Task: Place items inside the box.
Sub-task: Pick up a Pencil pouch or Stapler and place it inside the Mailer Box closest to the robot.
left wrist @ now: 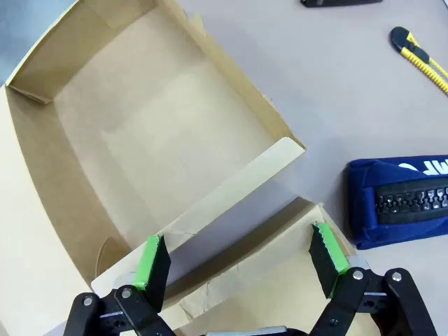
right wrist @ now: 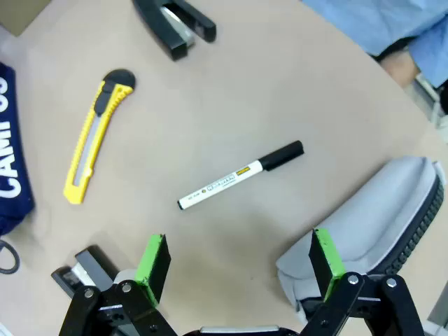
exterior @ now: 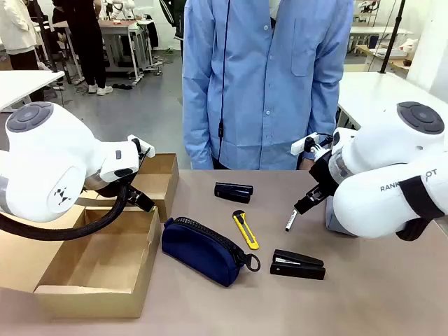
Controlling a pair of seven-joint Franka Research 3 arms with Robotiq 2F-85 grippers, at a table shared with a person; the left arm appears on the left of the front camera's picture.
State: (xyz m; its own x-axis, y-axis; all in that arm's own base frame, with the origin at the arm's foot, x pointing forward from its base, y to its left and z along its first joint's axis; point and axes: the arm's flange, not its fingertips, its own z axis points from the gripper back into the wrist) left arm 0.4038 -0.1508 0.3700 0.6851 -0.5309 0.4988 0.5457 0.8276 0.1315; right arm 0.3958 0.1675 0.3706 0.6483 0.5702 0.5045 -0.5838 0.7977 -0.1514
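Note:
The box [exterior: 98, 269] lies open at the near left, its flap lid folded out to the left. My left gripper [left wrist: 241, 245] hangs open over its far corner [left wrist: 276, 280], holding nothing. A navy zip pouch [exterior: 203, 250] lies just right of the box, and also shows in the left wrist view [left wrist: 399, 199]. A yellow utility knife [exterior: 246, 230], one black stapler [exterior: 233, 192] and a second [exterior: 297, 265] lie mid-table. My right gripper [right wrist: 241, 255] is open above the black-capped marker pen [right wrist: 240, 176], with the knife [right wrist: 94, 133] to its side.
A shorter open cardboard box [exterior: 159, 180] stands just behind the long one. A grey pouch [right wrist: 378, 217] lies beside my right gripper. A person in a blue shirt [exterior: 266, 77] stands at the table's far edge.

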